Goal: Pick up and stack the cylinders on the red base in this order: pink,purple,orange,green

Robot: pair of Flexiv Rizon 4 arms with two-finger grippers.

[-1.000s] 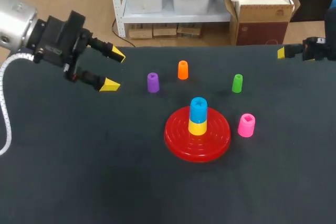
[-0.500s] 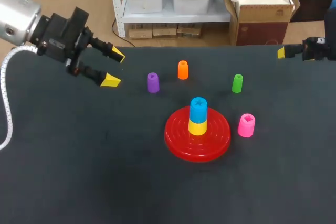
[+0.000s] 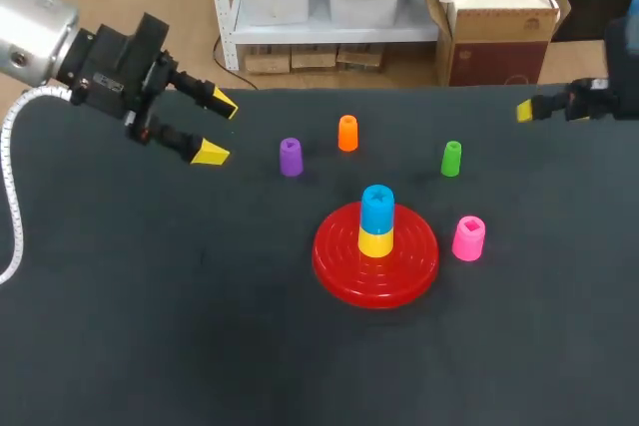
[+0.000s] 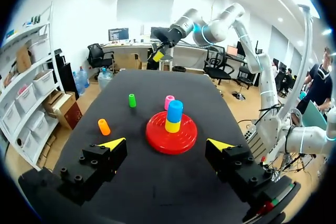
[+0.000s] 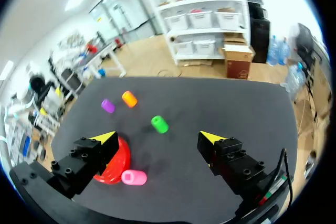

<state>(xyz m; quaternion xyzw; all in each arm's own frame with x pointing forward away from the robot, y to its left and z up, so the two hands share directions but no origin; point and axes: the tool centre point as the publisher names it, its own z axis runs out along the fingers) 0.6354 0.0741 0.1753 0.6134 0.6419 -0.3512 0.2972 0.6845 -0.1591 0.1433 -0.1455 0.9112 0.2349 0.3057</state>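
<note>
The red base lies mid-table with a yellow cylinder and a blue one stacked on it. Just to its right stands the pink cylinder. Behind the base stand the purple, orange and green cylinders. My left gripper hovers open, left of the purple cylinder, and holds nothing. At the table's far right edge is my right gripper, open and holding nothing. In the right wrist view the green cylinder lies ahead of the open fingers and the pink cylinder under them.
The table top is a dark cloth. In the left wrist view the base sits ahead of the left gripper, with my right arm's gripper over the far edge. The front half of the table holds no objects.
The left gripper moved only slightly, at about the same height. The right gripper has shifted a little leftward over the table edge. No cylinder has moved.
</note>
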